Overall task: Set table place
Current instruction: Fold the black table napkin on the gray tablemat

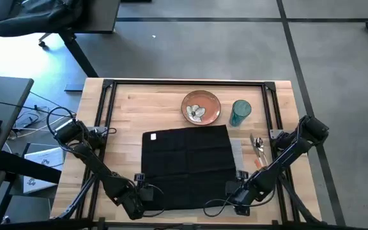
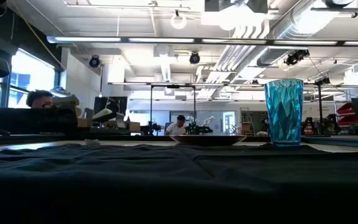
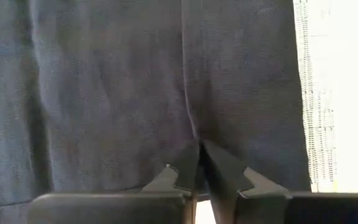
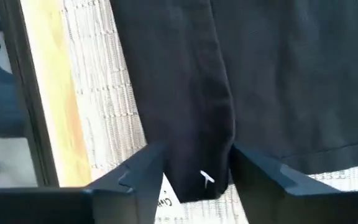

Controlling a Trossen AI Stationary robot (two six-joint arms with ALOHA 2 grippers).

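Observation:
The black cloth napkin (image 1: 187, 166) lies spread over the grey woven placemat (image 1: 237, 152) in the middle of the table (image 1: 126, 108). It fills the foreground of the low view (image 2: 166, 180). My left gripper (image 1: 140, 186) is at the napkin's near left corner and is shut on it. My right gripper (image 1: 238, 190) is at the near right corner, open around the cloth. The orange-brown plate (image 1: 201, 107) sits on the wood beyond the napkin's far edge. Orange-handled cutlery (image 1: 257, 148) lies to the right of the placemat. My left gripper pinches the napkin's left edge (image 3: 194, 146) between its two fingers, at a crease running away from them. The fingers come in low from the table's left side. The cloth beyond them lies flat on the placemat (image 3: 316, 124). My right gripper has the napkin's near right corner (image 4: 197, 168) between its two open fingers, where a small white tag shows. The cloth lies nearly flat in the gap. The fingers come from the right side, and the rest of the napkin lies on the placemat (image 4: 98, 106).
A blue-green faceted cup (image 1: 240, 112) stands upright to the right of the plate, and it also shows in the low view (image 2: 284, 112). Black frame rails (image 1: 104, 115) run along the table's sides. Bare wood lies to the left of the napkin.

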